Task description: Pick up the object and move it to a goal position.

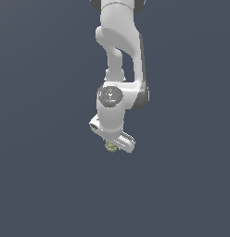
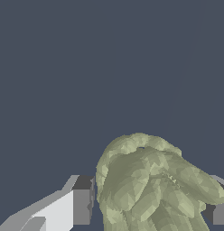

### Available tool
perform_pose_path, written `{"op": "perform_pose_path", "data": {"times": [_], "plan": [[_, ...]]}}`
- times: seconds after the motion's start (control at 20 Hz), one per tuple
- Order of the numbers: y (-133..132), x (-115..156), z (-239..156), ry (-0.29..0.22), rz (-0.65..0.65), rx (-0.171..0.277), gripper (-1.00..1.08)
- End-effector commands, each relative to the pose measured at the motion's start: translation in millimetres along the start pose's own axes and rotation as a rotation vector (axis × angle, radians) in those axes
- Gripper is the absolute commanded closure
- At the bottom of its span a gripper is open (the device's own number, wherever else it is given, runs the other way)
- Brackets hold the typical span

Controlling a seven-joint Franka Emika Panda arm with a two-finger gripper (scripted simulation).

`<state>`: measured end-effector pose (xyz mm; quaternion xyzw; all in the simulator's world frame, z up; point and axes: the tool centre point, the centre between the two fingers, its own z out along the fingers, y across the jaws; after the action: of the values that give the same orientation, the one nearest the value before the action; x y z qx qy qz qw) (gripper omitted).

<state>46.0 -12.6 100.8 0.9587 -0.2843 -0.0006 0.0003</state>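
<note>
The object [image 2: 150,189] is a lumpy olive-yellow-green blob that fills the space between my two fingers in the wrist view. One grey finger pad [image 2: 82,200] stands just off one side of it, and the other finger [image 2: 220,212] sits against the opposite side, partly hidden behind the lumps. My gripper [image 2: 150,203] is open around the object. In the exterior view the white gripper [image 1: 112,141] points downward, and only a small piece of the object [image 1: 110,147] peeks out under the hand.
The white arm [image 1: 119,51] reaches in from the top of the exterior view. A flat, featureless dark blue-grey surface [image 1: 42,176] surrounds the gripper on all sides. No goal marker shows.
</note>
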Motion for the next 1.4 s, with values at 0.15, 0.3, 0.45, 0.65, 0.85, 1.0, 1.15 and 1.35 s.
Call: {"op": "perform_pose_path", "data": {"times": [0.15, 0.3, 0.45, 0.65, 0.85, 1.0, 1.15, 1.35], "plan": [[-27.2, -33.4, -50.9, 0.001, -0.001, 0.001, 1.08], [-42.7, -52.5, -80.3, 0.001, -0.001, 0.001, 1.08], [-58.2, -71.3, -109.8, 0.002, 0.0, 0.0, 1.08], [-79.0, -96.0, -148.9, 0.002, 0.0, 0.0, 1.08], [-99.8, -120.0, -187.4, 0.002, 0.0, 0.0, 1.08], [-115.0, -136.7, -214.6, 0.002, 0.0, 0.0, 1.08], [-128.1, -150.5, -237.3, 0.002, 0.0, 0.0, 1.08], [-140.9, -163.2, -259.1, 0.002, 0.0, 0.0, 1.08]]}}
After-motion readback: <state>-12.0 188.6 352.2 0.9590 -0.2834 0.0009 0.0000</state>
